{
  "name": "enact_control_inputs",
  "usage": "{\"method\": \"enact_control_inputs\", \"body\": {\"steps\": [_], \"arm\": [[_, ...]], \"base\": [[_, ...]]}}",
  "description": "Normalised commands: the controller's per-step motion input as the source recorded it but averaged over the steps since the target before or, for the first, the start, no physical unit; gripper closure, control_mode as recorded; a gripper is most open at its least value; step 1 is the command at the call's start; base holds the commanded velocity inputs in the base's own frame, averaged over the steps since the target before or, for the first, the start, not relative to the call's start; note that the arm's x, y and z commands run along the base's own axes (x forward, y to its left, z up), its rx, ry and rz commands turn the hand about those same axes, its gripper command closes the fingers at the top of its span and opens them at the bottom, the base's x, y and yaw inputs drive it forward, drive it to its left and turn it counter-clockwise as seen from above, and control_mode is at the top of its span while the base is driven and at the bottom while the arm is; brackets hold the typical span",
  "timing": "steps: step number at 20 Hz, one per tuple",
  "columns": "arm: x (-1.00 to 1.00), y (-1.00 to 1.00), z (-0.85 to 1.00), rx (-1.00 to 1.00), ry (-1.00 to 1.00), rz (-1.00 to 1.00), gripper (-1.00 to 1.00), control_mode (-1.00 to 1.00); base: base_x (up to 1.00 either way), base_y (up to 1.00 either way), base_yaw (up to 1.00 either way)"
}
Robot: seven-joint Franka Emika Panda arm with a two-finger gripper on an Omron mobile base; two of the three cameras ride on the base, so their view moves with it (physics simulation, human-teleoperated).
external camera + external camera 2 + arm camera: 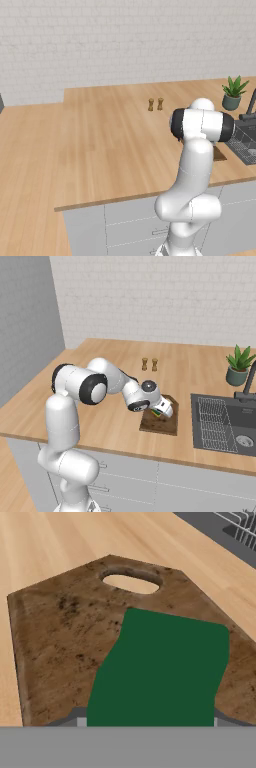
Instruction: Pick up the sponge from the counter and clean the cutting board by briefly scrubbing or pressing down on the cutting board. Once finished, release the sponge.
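The dark brown cutting board [161, 425] lies on the light wood counter [100, 381], just left of the sink; its handle hole points away in the hand view. My gripper [163, 410] hangs low over the board's middle, shut on the sponge [156, 413], which shows a green and a yellow layer. In the hand view the sponge's dark green face [160, 672] covers the near middle of the cutting board [60, 632]. Whether the sponge touches the wood I cannot tell. In the left base view my arm hides all but a sliver of the cutting board [219, 154].
A dark grey sink [222, 423] with a rack and a faucet [248, 381] lies right of the board. A potted plant [239, 366] stands behind it. Two small brown shakers [149, 364] stand further back on the counter. Open countertop stretches to the left.
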Motion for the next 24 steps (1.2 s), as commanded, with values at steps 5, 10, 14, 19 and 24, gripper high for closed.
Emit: {"method": "enact_control_inputs", "body": {"steps": [5,10,14,19,24], "arm": [[-0.29,0.48,0.2,0.0,0.0,0.0,1.0,-1.0],[-0.11,0.46,0.45,0.0,0.01,0.0,1.0,-1.0],[0.0,0.55,0.43,0.0,0.03,0.0,1.0,-1.0],[0.0,0.6,0.26,0.0,0.01,0.0,1.0,-1.0],[0.0,0.53,0.28,0.0,0.02,0.0,1.0,-1.0]], "base": [[0.0,0.0,0.0],[0.0,0.0,0.0],[0.0,0.0,0.0],[0.0,0.0,0.0],[0.0,0.0,0.0]]}}
